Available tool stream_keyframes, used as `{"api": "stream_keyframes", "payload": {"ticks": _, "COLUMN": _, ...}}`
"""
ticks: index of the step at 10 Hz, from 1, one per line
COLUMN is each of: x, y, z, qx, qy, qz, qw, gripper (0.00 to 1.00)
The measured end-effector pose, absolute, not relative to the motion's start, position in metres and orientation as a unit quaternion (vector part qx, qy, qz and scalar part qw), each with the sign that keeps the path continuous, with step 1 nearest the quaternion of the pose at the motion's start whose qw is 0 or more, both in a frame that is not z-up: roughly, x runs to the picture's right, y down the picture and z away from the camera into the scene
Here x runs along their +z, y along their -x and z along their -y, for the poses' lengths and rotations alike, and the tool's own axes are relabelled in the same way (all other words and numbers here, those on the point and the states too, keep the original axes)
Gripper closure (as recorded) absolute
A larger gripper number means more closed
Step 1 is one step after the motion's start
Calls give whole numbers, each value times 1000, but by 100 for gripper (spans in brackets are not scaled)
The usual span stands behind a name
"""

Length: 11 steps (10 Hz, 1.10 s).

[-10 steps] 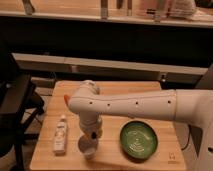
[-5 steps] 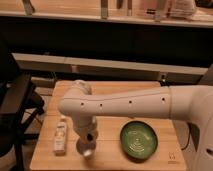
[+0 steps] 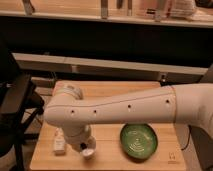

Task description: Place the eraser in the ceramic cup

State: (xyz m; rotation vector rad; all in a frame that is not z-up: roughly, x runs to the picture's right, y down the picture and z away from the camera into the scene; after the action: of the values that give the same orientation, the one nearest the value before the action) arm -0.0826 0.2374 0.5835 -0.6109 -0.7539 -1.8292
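Pale wooden planks made up the table [image 3: 105, 137], and a wide green ribbed bowl [image 3: 138, 141] was set near its front edge. Left of the bowl, the small round whitish ceramic cup [image 3: 88, 152] was seen just below the gripper [image 3: 81, 145]. A small white bottle [image 3: 59, 142] lay farther left.

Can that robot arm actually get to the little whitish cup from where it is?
Probably yes. The gripper hangs right beside the ceramic cup near the table's front edge; the green bowl sits apart, out of the way.
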Motion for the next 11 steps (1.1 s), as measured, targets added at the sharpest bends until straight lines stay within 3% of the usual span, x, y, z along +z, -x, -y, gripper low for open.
{"api": "stream_keyframes", "payload": {"ticks": 5, "x": 603, "y": 69, "z": -278, "qx": -734, "qy": 272, "qz": 358, "qw": 508, "gripper": 38}}
{"api": "stream_keyframes", "payload": {"ticks": 7, "x": 604, "y": 67, "z": -280, "qx": -730, "qy": 272, "qz": 362, "qw": 512, "gripper": 23}}
{"api": "stream_keyframes", "payload": {"ticks": 11, "x": 602, "y": 63, "z": -269, "qx": -725, "qy": 247, "qz": 356, "qw": 536, "gripper": 20}}
